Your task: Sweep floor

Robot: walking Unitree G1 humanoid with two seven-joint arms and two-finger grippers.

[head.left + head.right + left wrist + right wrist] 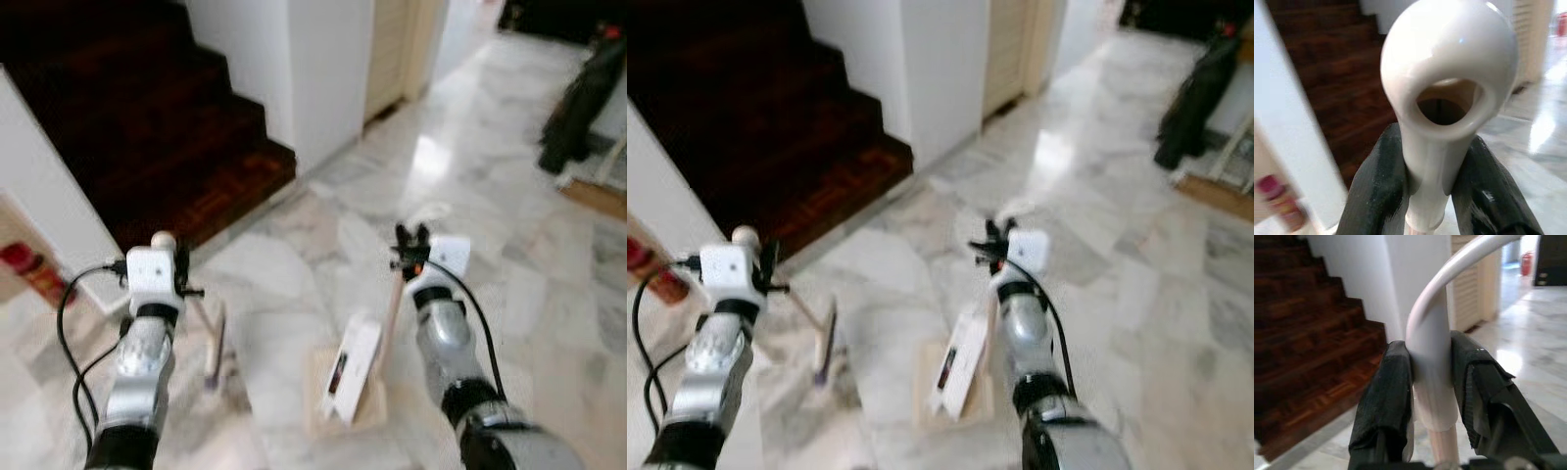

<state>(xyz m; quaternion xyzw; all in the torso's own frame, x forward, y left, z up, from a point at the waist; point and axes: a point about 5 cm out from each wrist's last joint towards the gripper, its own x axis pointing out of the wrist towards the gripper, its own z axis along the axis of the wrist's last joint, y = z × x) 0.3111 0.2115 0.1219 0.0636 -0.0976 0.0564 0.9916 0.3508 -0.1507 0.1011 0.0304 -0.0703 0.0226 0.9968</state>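
Currently on a glossy white-and-grey marble floor (509,284), with a dark red-brown wooden staircase (147,127) at 10 o'clock and a white wall corner (313,78) at 12.

Tools, both in hand:
- white upright dustpan on a pale stick handle (353,372), resting on the floor at 6 o'clock, just left of the right forearm. right gripper (1430,377) is clamped on its white plastic handle cap, both pads pressed flat against it.
- slim broom with a pale handle and white looped end cap (1447,83), head (216,357) on the floor at 7 o'clock. left gripper (1432,181) is pinched tight on the neck just below the loop.

Handling, my read: both look light, stiff and hollow. Smooth plastic caps are likely slippery, so the stick could twist in the pads. Holding at the very top gives long leverage but weak control of the head; a lower hold on the shaft would steer better.

Hard to make out: head views are blurred, bristles unreadable, no visible debris except a white box in the dustpan. Dark shape (578,98) at 2 o'clock is unidentifiable. Red object (34,274) at 9 o'clock is partly cut off.
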